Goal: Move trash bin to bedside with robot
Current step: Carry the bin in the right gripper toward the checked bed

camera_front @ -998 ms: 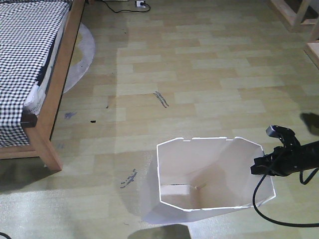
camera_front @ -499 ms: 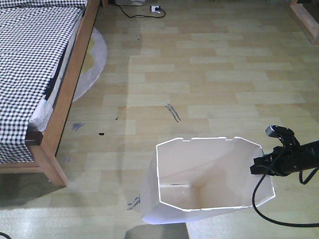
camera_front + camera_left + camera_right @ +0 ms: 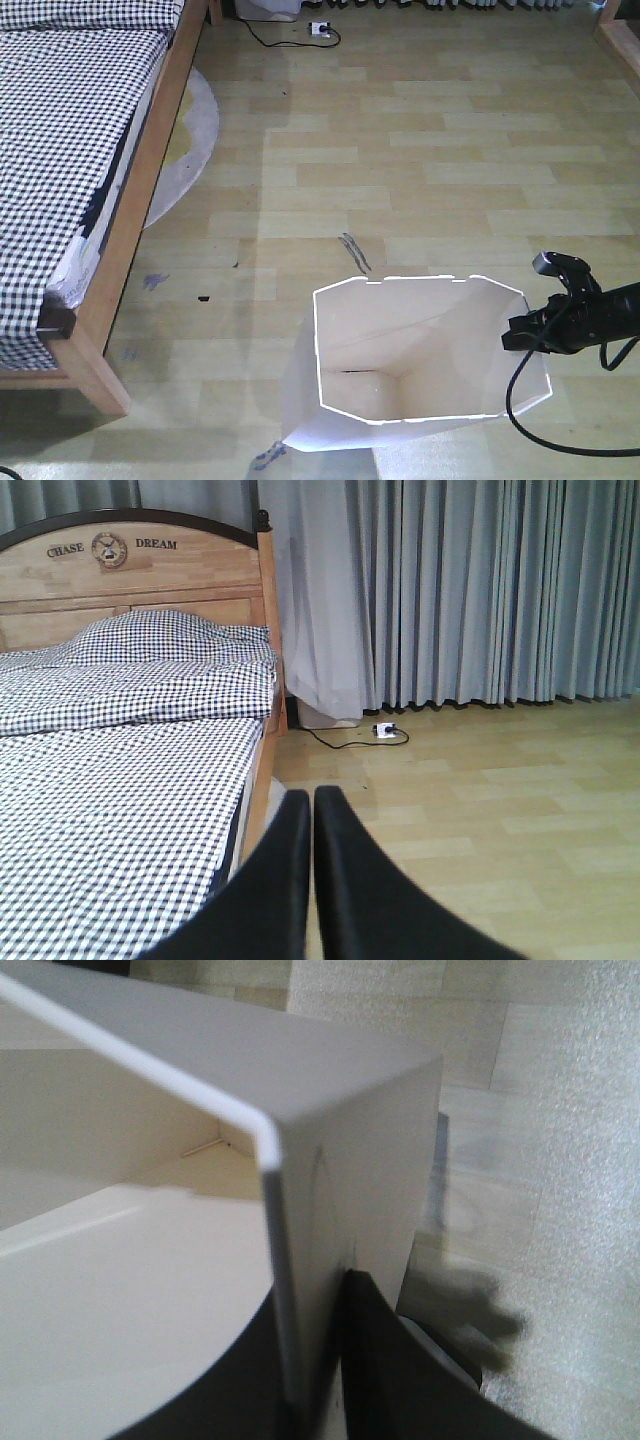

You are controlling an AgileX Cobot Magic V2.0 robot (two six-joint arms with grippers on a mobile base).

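The white trash bin [image 3: 400, 335] stands on the wooden floor at the lower middle of the front view, its octagonal rim open upward and its inside cream. My right gripper [image 3: 524, 336] is shut on the bin's right wall, one finger inside and one outside; the right wrist view shows the thin wall [image 3: 340, 1140] pinched between the black fingers [image 3: 385, 1360]. The bed [image 3: 70, 150], with its checked cover and light wooden frame, lies at the left, well apart from the bin. My left gripper [image 3: 312, 798] is shut on nothing, held in the air facing the bed [image 3: 130, 780].
A round grey rug [image 3: 195, 130] pokes out from under the bed's side rail [image 3: 130, 250]. A power strip and black cable [image 3: 320, 28] lie by the far curtains [image 3: 450, 590]. Dark scuff marks [image 3: 352, 250] dot the floor. The headboard [image 3: 130, 570] rises at the far left.
The floor, scuff marks and bed have slid down the front view, and the far wall has come into sight. The bin and right gripper keep their place in the picture.
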